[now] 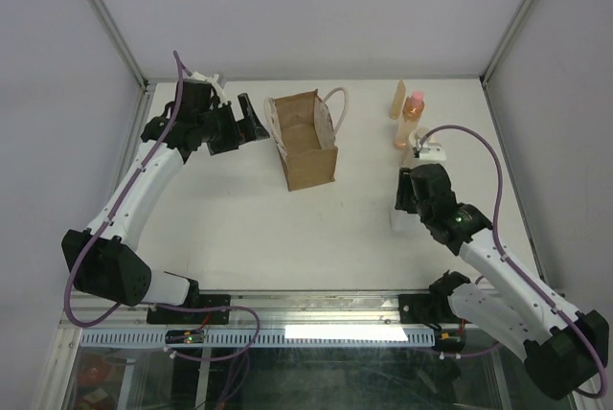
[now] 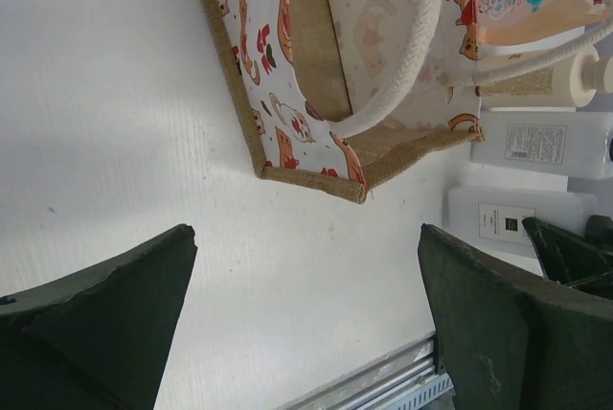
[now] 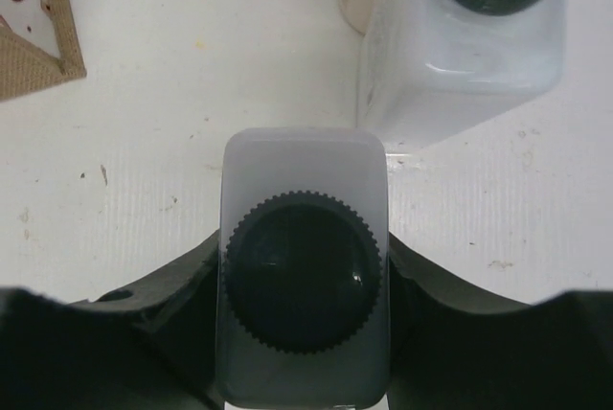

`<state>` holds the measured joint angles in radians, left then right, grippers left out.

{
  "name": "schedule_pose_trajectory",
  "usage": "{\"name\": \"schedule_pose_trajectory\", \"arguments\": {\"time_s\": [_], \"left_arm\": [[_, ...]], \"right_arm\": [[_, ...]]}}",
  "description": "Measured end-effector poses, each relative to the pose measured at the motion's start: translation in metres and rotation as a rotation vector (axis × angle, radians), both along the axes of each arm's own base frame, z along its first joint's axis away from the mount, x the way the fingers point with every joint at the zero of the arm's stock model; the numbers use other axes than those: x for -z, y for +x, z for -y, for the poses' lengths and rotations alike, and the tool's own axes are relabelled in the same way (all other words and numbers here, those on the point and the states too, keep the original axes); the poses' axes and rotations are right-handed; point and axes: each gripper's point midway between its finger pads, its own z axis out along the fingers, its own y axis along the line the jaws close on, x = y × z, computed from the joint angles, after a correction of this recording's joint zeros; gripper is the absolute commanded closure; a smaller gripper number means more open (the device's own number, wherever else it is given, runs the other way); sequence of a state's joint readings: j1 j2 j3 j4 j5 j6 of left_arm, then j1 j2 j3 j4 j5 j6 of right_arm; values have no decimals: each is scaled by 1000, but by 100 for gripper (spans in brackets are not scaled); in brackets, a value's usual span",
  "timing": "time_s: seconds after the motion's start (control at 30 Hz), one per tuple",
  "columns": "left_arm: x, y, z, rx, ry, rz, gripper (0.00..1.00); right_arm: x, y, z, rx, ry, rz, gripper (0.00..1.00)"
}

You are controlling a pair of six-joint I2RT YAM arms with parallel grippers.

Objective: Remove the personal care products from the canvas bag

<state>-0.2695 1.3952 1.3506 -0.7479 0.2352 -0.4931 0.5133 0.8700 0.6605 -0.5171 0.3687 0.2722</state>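
Note:
The canvas bag (image 1: 305,142) stands open mid-table, and its printed side (image 2: 287,113) faces my left wrist camera; no product shows inside it. My left gripper (image 1: 244,123) is open and empty just left of the bag, its point in the wrist view (image 2: 306,266) over bare table. My right gripper (image 1: 412,199) is shut on a white bottle with a dark cap (image 3: 305,276), which also shows in the left wrist view (image 2: 517,218). A second white bottle (image 3: 474,41) stands just beyond it. A tan tube (image 1: 397,99), an orange-pink bottle (image 1: 414,108) and a cream bottle (image 1: 402,137) stand at the far right.
White walls enclose the table (image 1: 220,209) on three sides, with metal posts at the back corners. A metal rail (image 1: 316,307) runs along the near edge between the arm bases. The bag's looped handle (image 2: 412,65) hangs toward the bottles.

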Motion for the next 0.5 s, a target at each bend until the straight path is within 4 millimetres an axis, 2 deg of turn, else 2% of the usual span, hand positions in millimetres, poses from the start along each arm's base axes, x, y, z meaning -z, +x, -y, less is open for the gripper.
{"name": "schedule_pose_trajectory", "arguments": {"time_s": [0.17, 0.33, 0.5], "left_arm": [[-6, -4, -1, -18, -14, 9, 1], [-11, -5, -3, -34, -17, 22, 1], [-11, -6, -2, -38, -19, 19, 1]], "right_arm": [[-6, 1, 18, 57, 5, 85, 100], [5, 2, 40, 136, -36, 102, 100], [4, 7, 53, 191, -37, 137, 100]]}}
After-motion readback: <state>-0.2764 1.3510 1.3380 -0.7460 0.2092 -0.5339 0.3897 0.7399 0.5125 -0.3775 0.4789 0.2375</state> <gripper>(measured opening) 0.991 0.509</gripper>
